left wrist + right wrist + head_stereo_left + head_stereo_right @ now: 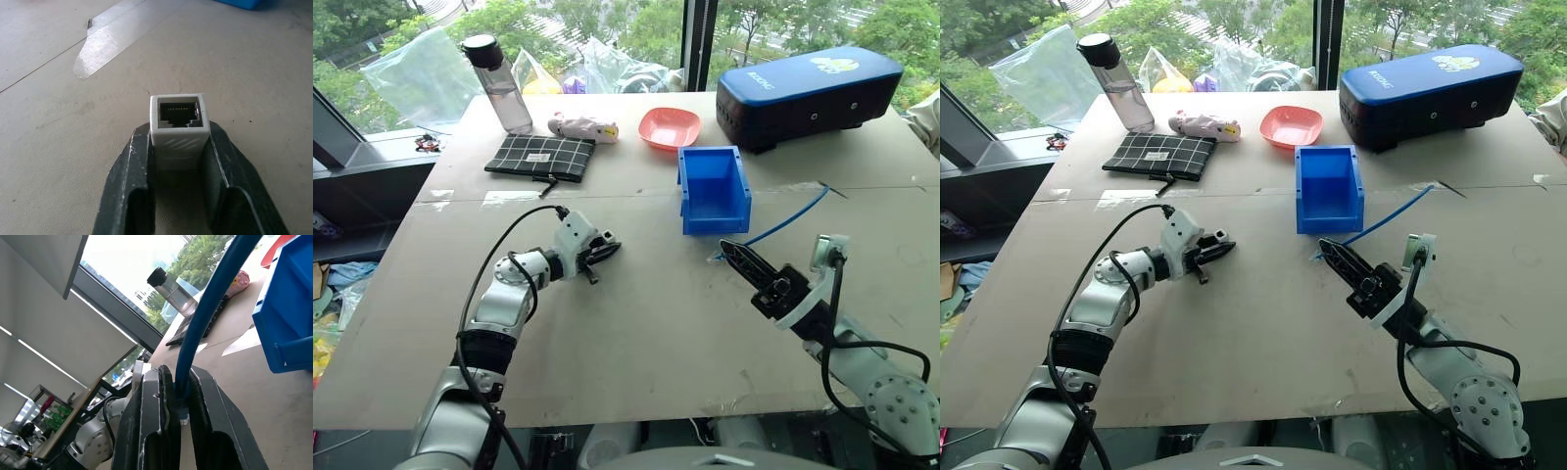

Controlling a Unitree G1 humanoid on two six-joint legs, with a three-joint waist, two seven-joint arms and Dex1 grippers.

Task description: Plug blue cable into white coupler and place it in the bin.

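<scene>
My left gripper (603, 253) lies low over the table's left middle, shut on the white coupler (179, 121). The coupler's dark socket faces up toward the wrist camera. My right gripper (732, 253) hovers right of centre, just in front of the bin (715, 221), and points toward the left gripper. It is shut on the blue cable (789, 220) near its end. The cable trails back to the right across the table, past the bin's side. In the right wrist view the cable (210, 298) rises from between the fingers. The bright blue bin stands open and holds nothing.
A dark-blue case (808, 93) sits at the back right, with a pink bowl (668, 127) beside it. A water bottle (499, 83), a checked pouch (540, 157) and a small pink toy (582, 127) lie at the back left. Open tabletop separates the two grippers.
</scene>
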